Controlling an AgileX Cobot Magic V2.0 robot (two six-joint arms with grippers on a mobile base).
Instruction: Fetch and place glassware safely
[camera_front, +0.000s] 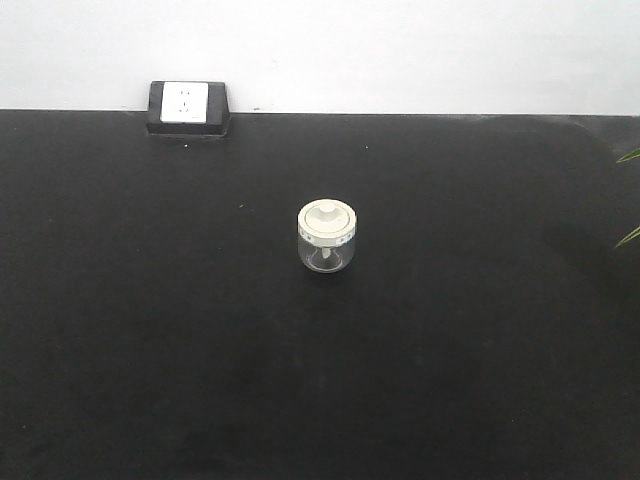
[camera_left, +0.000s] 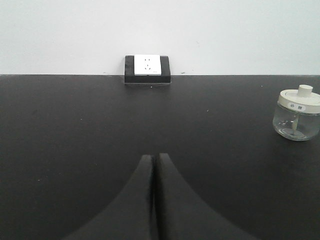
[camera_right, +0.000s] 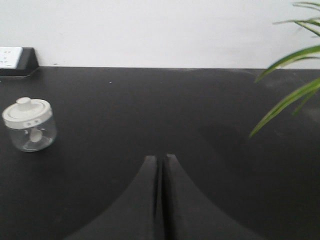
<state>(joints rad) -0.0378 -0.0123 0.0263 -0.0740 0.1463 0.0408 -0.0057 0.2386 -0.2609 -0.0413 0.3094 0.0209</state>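
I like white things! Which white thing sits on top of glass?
The round cream-white lid caps the small clear glass jar; the white wall socket sits in a black box.

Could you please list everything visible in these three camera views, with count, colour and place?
Glass jar: one, clear with a cream-white knobbed lid, upright near the middle of the table.
Socket box: one, black with a white face, at the table's back edge against the wall.
Plant leaves: a few, green, reaching in at the table's right side.
Table: one, black.
Wall: white, behind the table.
Left gripper: one, black, fingers together, low over the table, jar off to its right.
Right gripper: one, black, fingers together, jar off to its left.
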